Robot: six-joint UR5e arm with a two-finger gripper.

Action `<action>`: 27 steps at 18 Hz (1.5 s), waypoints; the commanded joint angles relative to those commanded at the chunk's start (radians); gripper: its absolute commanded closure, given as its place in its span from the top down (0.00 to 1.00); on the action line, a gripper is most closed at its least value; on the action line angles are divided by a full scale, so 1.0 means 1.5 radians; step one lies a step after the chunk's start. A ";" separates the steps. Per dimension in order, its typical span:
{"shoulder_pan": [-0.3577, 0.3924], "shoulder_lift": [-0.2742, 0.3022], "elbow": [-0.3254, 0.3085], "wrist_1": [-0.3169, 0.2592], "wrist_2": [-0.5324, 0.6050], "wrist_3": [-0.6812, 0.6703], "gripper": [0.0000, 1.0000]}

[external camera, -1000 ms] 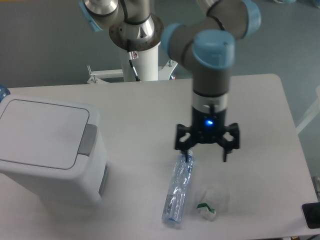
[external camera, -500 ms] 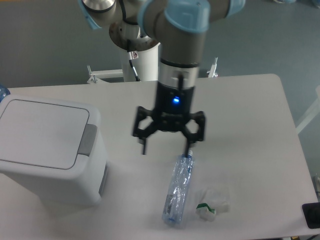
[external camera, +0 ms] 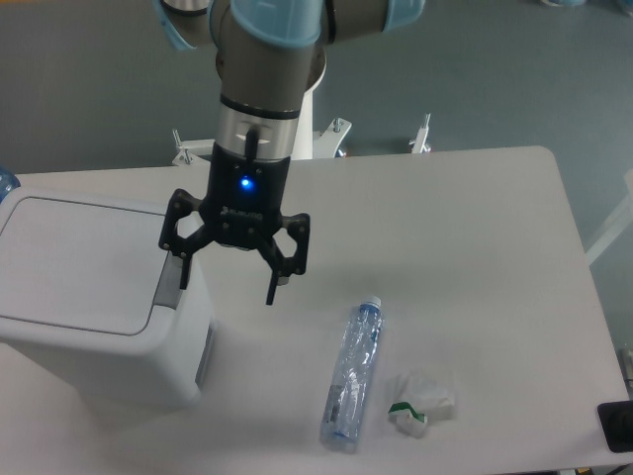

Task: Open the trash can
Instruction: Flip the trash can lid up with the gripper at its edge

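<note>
**Gripper at the bin's right edge, lid down**

The bin (external camera: pixel 94 297) stands on the left part of the table (external camera: pixel 495 228), reaching the table's left edge in view. Its flat white lid (external camera: pixel 84 262) lies closed. The grey button (external camera: pixel 166 287) sits on the lid's right side.

The gripper (external camera: pixel 226 287) hangs from the arm (external camera: pixel 262 89) just right of the bin, pointing down, with a blue light lit on its body. Its jaws are spread wide apart and hold nothing. The left-hand finger in view (external camera: pixel 182 267) overlaps the bin's right edge, above the button; whether it touches the button cannot be told. The other finger (external camera: pixel 272 287) hangs over bare table right of the bin.

A clear plastic bottle (external camera: pixel 352 374) with a blue cap lies on its side well to the right of the bin, near the table's front edge, cap pointing away from the camera. A crumpled clear wrapper (external camera: pixel 419 398) with a green mark lies just beyond the bottle, farther from the bin. A dark object (external camera: pixel 615 426) shows at the frame's right edge, too cut off to identify.
</note>
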 joint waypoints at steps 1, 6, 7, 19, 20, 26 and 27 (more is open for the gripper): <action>0.000 0.001 -0.003 0.001 0.001 0.000 1.00; 0.000 0.001 -0.010 0.003 0.005 0.000 1.00; -0.001 0.001 -0.010 0.002 0.005 0.000 1.00; -0.001 0.002 -0.026 0.002 0.006 0.000 1.00; -0.001 0.002 -0.027 0.002 0.006 0.000 1.00; -0.001 0.002 -0.026 0.002 0.005 -0.001 1.00; -0.001 0.003 -0.024 0.002 0.006 -0.001 1.00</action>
